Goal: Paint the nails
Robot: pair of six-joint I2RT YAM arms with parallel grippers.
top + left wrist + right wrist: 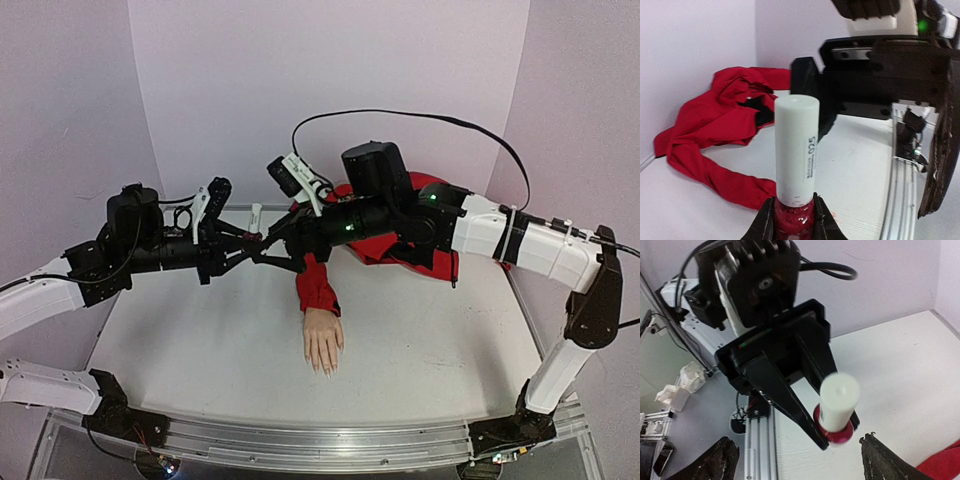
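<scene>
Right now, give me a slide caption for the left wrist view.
Left pincer clamps a dark-red polish bottle, white cap upright, red garment lying behind.

Number 025 in dark digits, running lengthwise up the white cap (pixel 796 145) of the polish bottle (pixel 793 216) in the left gripper (pixel 794 225), finer lines of print beside the number, too small to read

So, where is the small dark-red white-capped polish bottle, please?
Centre-bottom of the left wrist view, the bottle is clamped in the left gripper, above the table, facing the right gripper.
</scene>
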